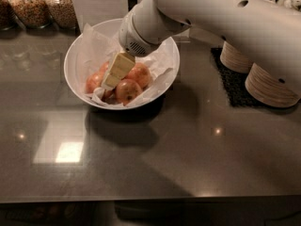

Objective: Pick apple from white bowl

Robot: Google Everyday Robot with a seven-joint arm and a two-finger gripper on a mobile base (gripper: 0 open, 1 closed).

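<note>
Apple [128,91] sits at the front of the bowl [75,55], on paper [94,51] among other apples. The gripper [109,83] angles down inside the bowl, its tip low between that apple and a neighbour [94,81]; whether it is apart or together I cannot tell. This looks like the reach, with no grasp evident. Next it must settle on one fruit, clamp it and lift clear of the rim. No writing is readable, even on the jars [28,6].
</note>
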